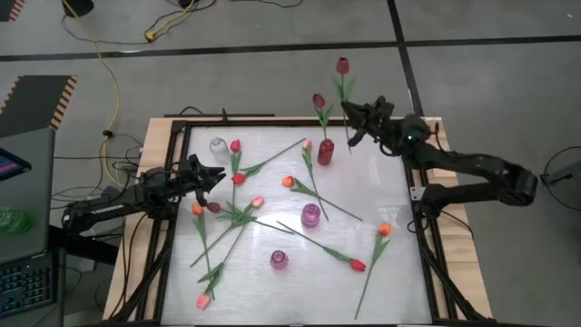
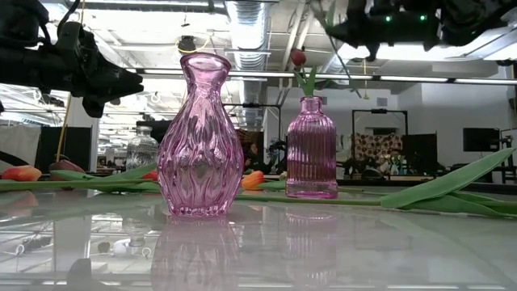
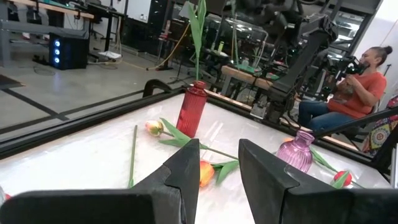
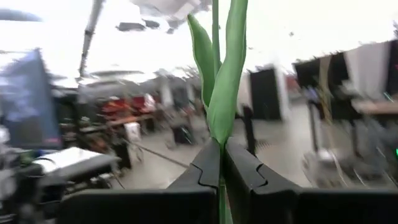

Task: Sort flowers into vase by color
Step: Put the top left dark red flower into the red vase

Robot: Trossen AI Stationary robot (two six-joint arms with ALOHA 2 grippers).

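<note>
**One tulip vased, one in the air, most still loose**

At frame left, my left claw (image 1: 218, 174) hovers parted and empty over the loose flowers (image 1: 238, 211) strewn across the counter (image 1: 381, 173). Upper middle, the red vase (image 1: 325, 152) already holds one maroon tulip (image 1: 319, 101). Further right, my right claw (image 1: 349, 113) is clenched on another maroon tulip's stem (image 4: 219, 87) (vase not yet reached). I judge most sorting remains.

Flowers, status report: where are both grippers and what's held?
Right gripper shut on a maroon tulip, raised near the red vase. Left gripper open, empty, at table's left edge. Other tulips loose on table; nothing blocking.
</note>
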